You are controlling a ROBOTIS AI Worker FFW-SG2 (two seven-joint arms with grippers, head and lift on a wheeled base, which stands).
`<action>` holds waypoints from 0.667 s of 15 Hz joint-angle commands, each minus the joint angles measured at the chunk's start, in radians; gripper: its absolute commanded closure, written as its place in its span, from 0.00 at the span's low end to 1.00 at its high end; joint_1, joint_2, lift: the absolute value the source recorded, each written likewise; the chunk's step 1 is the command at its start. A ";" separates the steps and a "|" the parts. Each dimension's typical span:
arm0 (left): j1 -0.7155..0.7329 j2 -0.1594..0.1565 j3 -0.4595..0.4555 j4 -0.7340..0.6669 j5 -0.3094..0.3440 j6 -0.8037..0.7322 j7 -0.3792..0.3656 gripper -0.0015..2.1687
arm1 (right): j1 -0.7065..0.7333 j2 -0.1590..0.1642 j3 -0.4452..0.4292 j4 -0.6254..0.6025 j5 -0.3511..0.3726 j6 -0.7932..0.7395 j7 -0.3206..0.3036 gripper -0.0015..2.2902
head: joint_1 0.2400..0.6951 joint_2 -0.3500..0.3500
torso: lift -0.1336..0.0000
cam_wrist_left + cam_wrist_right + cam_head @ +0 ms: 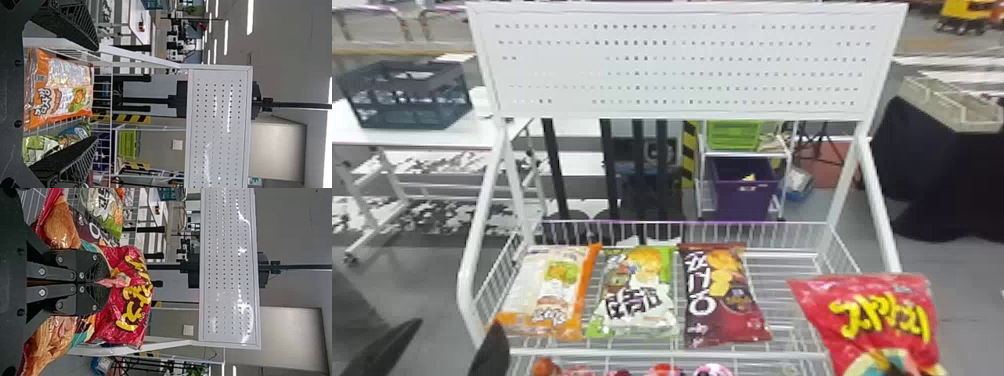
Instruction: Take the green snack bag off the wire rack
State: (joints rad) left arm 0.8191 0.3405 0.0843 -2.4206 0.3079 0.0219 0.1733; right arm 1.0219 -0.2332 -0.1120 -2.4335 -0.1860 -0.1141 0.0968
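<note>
Left gripper (96, 94) empty, fingers spread. Right gripper (105, 282) pinching a glossy red snack bag (113, 321), film bunched. Green-and-white pillow-shaped snack bag (638, 292) lies on white wire rack (652, 354), between orange-and-white bag (547, 290) and dark-red bag (724, 295). Probably light, slippery, crushable; best pinched gently mid-body. Crinkly film, slim bars.

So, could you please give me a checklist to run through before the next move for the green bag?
1. Green bag on the rack: ok, between the orange bag and the maroon bag.
2. Its upper face uncovered: ok.
3. Left gripper open and empty: ok.
4. Left gripper lined up with the green bag: not ok, it is off toward the orange bag's side.
5. Right gripper free: not ok, shut on the red bag.
6. Green bag's underside free of the wires: cannot tell.
</note>
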 commanded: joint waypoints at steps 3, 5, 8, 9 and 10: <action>0.000 0.000 0.002 0.000 0.000 -0.001 0.000 0.04 | 0.000 0.000 0.000 -0.002 0.000 0.000 0.000 0.95 | 0.57 0.50 | 1.00; 0.000 0.000 0.002 0.000 0.000 -0.001 0.000 0.04 | 0.001 0.000 0.000 -0.004 0.000 0.000 0.000 0.95 | 0.57 0.50 | 1.00; 0.000 0.000 0.003 0.000 0.000 -0.001 0.000 0.04 | 0.004 0.000 0.000 -0.004 -0.001 0.000 0.000 0.95 | 0.57 0.50 | 1.00; 0.000 0.000 0.002 0.000 0.000 -0.001 0.000 0.04 | 0.004 0.000 -0.002 -0.004 -0.001 0.000 0.000 0.95 | 0.57 0.50 | 1.00; -0.003 0.002 0.002 0.002 0.002 0.002 0.000 0.04 | 0.004 0.000 -0.002 -0.002 -0.001 0.000 0.000 0.95 | 0.57 0.50 | 1.00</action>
State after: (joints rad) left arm 0.8188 0.3408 0.0864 -2.4206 0.3084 0.0217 0.1733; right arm 1.0260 -0.2332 -0.1128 -2.4375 -0.1869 -0.1142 0.0966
